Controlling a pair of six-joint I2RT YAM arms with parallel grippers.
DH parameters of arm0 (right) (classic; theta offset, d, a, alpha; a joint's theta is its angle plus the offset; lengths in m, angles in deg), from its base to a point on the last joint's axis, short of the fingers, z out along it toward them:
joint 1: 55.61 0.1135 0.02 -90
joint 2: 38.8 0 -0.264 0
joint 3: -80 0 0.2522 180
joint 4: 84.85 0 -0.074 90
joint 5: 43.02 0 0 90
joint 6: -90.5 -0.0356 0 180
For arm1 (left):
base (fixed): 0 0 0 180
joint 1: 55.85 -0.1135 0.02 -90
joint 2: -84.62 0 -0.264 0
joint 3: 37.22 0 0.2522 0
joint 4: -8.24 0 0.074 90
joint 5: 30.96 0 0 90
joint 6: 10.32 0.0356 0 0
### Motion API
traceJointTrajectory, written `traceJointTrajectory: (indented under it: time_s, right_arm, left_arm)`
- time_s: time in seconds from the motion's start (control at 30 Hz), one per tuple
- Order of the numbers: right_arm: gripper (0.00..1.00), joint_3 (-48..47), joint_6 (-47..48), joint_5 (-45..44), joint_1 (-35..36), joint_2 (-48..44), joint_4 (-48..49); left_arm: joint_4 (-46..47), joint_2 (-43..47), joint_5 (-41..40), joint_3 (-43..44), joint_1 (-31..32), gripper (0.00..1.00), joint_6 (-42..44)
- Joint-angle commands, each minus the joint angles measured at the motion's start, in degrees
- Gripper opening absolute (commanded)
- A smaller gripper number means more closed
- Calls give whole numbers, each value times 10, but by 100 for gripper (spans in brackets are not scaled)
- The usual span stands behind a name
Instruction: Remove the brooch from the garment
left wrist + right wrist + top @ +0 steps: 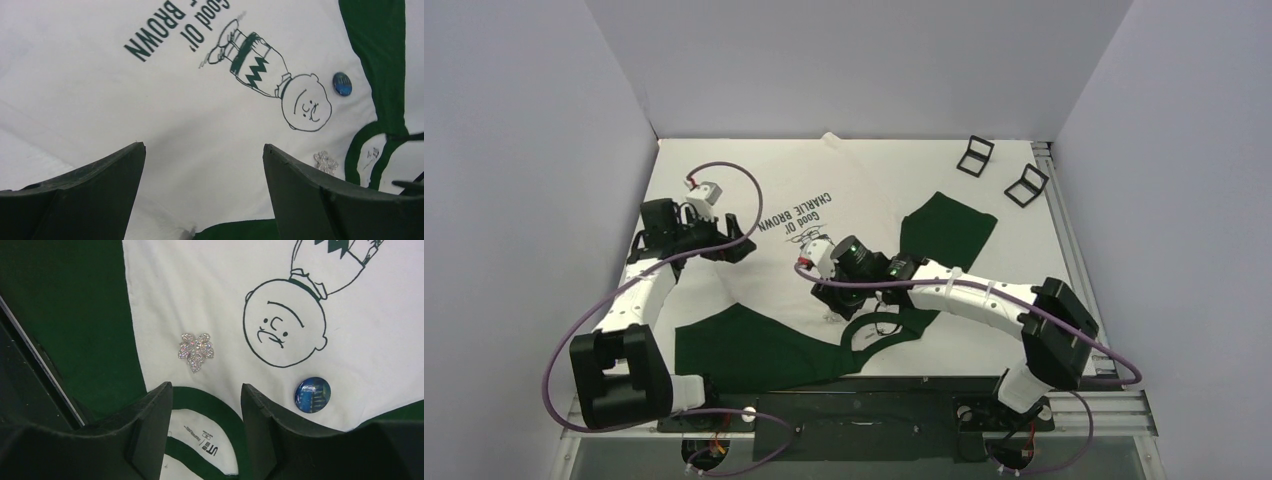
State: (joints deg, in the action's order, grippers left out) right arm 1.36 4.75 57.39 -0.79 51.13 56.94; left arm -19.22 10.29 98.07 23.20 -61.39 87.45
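The garment (pixel 869 190) is a white T-shirt with dark green sleeves, spread flat on the table, its print facing up. A sparkly silver leaf-shaped brooch (pixel 196 351) sits on the white fabric beside the cartoon head, just above the green collar (pixel 200 396). It also shows in the left wrist view (pixel 326 161). A round blue badge (pixel 313 395) lies on the other side of the head. My right gripper (pixel 206 386) is open and empty, hovering over the collar with the brooch just beyond its fingertips. My left gripper (pixel 204 146) is open and empty over plain white fabric at the shirt's left.
Two small black stands (pixel 975 154) (pixel 1026 184) sit at the back right of the table. Grey walls close in on the left, back and right. A metal rail (pixel 1064 230) runs along the table's right edge.
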Motion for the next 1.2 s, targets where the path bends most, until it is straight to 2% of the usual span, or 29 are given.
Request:
traceJointTrajectory:
  time_s: [0.0, 0.37, 0.7, 0.8, 0.97, 1.17]
  right_arm:
    - [49, -46, 0, -88, 41, 31, -19]
    - [46, -125, -28, -102, 80, 137, -52]
    - [40, -138, -39, -102, 92, 187, -72]
    - [38, -141, -38, -129, 92, 196, -77]
    - [29, -141, -34, -149, 92, 204, -81]
    - [21, -145, -31, -169, 92, 201, -90]
  left_arm:
    - [42, -26, 40, 24, -50, 85, -95]
    - [58, -19, 41, 14, -53, 85, -101]
    - [64, -15, 50, 11, -53, 85, -99]
    - [65, -14, 51, 11, -53, 85, -98]
    - [68, -12, 52, 7, -53, 85, -97]
    - [71, -12, 54, 7, -53, 85, -96]
